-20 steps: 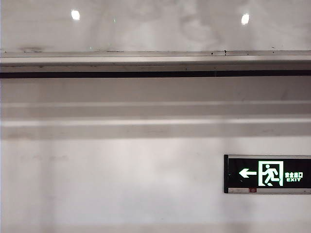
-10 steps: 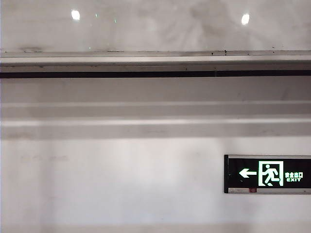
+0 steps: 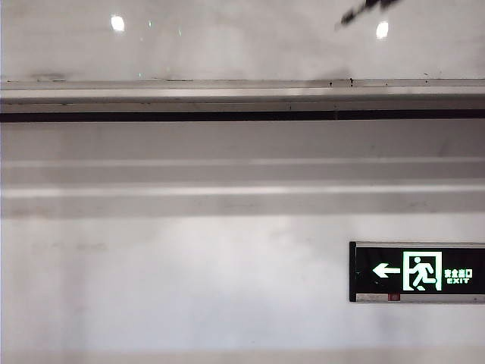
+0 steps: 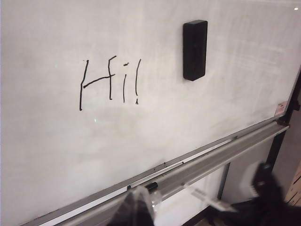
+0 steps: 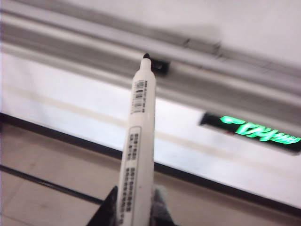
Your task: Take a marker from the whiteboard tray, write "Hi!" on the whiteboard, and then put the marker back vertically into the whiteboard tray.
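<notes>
My right gripper (image 5: pixel 136 212) is shut on the marker (image 5: pixel 138 141), a white barrel with printed labels. Its small black tip points up toward the whiteboard tray (image 5: pixel 225 89). A small black piece (image 5: pixel 160 67) sits on the tray just behind the tip. In the left wrist view the whiteboard (image 4: pixel 56 150) carries a black handwritten "Hi!" (image 4: pixel 110 82). Below it runs the silver tray (image 4: pixel 211 162), with a short black piece (image 4: pixel 151 186) lying on it. My left gripper (image 4: pixel 136 209) is shut and empty, well back from the tray. The exterior view shows the whiteboard (image 3: pixel 227 45) and tray (image 3: pixel 227 98).
A black eraser (image 4: pixel 194 49) sticks to the board to the right of the writing. A lit green exit sign (image 3: pixel 417 271) hangs on the wall below the tray, also in the right wrist view (image 5: pixel 254 129). A dark blurred streak (image 3: pixel 367 11) crosses the board's top right.
A dark blurred streak has come into the exterior view at the top right of the board. The faint grey reflections on the board have shifted. Tray and wall are unchanged.
</notes>
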`<state>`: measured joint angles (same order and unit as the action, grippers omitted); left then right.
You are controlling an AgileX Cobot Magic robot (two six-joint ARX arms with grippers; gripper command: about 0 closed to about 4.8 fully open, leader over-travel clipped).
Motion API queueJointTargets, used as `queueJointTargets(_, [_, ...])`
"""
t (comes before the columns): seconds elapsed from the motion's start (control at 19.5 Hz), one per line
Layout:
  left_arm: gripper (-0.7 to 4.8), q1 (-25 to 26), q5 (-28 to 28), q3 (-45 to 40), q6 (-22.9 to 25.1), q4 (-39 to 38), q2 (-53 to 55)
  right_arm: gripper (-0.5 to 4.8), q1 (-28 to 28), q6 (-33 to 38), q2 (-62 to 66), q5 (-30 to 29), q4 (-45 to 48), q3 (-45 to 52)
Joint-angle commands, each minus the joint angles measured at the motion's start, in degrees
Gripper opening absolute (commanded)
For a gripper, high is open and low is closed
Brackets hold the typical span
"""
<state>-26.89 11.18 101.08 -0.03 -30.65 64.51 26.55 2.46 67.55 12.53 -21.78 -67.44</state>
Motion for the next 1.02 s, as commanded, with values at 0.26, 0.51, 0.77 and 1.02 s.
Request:
queueJointTargets(0.26, [-0.05,-0.02,0.0,0.15,0.07,0.79,-0.15,-0.05,-9.4,3.52,3.78,-7.69,16.57,4.98])
queueJointTargets(0.51, [-0.06,-0.02,0.0,0.15,0.07,0.79,-0.15,-0.05,-12.24,3.54,9.33,-11.65,20.7,4.94])
queueJointTargets(0.77, [-0.06,-0.02,0.0,0.15,0.07,0.81,-0.15,-0.05,-12.24,3.54,12.98,-11.61,24.57,4.9])
queueJointTargets(1.02, [-0.05,-0.02,0.0,0.15,0.07,0.98,-0.15,-0.05,-12.33,3.54,14.78,-11.65,26.25,4.52])
